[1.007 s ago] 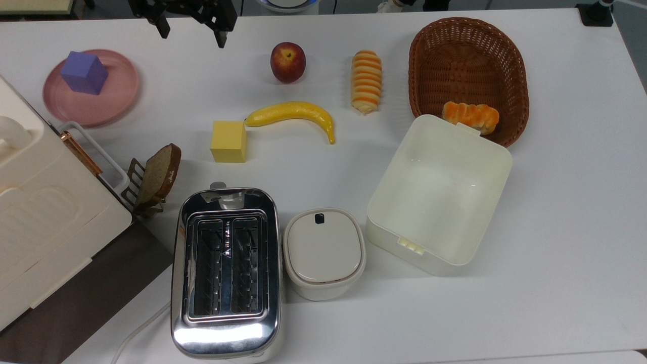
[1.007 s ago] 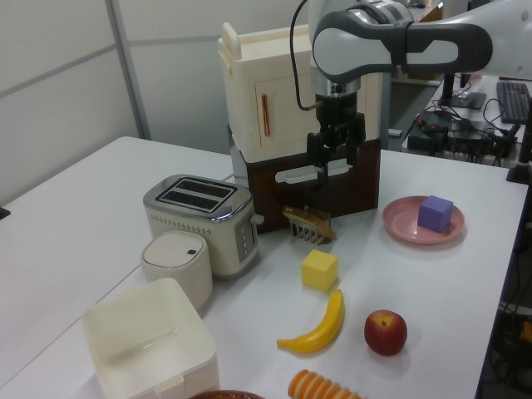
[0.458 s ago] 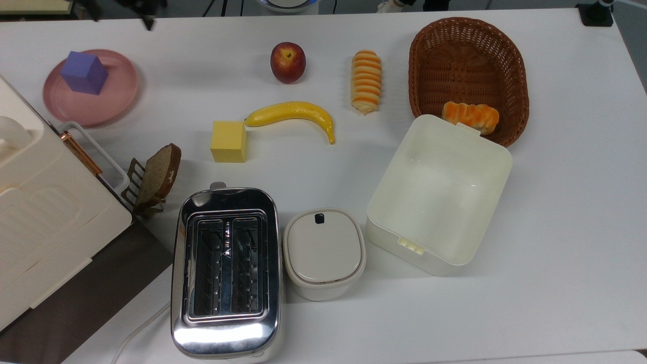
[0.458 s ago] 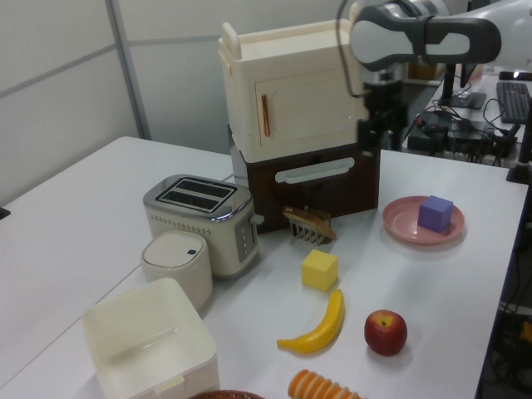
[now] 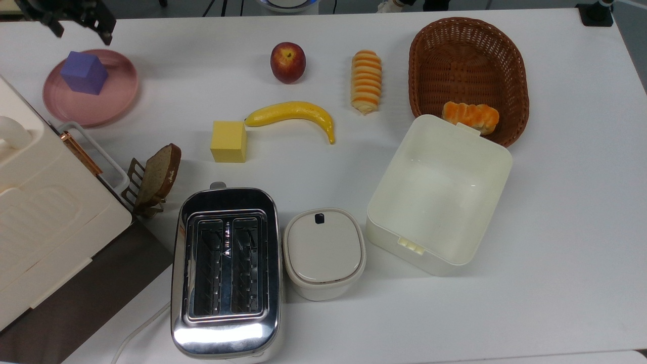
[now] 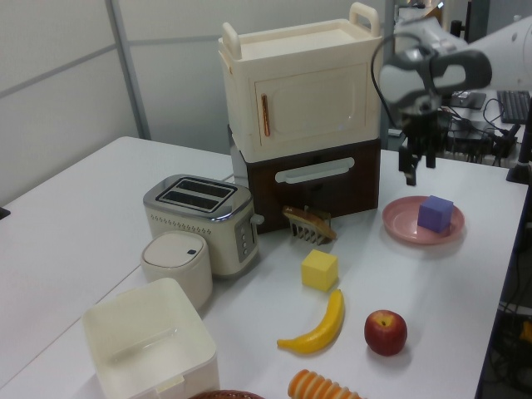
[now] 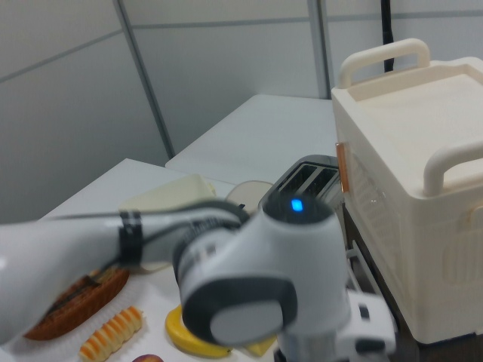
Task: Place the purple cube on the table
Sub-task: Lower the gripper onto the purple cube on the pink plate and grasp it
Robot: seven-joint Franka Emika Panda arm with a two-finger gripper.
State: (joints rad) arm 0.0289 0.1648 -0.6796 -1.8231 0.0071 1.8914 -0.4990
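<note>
While the purple cube [image 5: 83,72] sits on the pink plate [image 5: 114,101], just below the end effector [image 5: 80,28]:
End effector: open, empty.
Advice: centre over cube, descend straight, then place on surface [image 5: 323,167].

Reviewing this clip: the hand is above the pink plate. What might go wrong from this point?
1. The purple cube sits turned at an angle on the pink plate; if the open hand comes down unaligned, it may catch corners and slip.
2. A finger could strike the plate's rim and shove it.
3. The cabinet stands close by in the left view; the arm could brush it.
</note>
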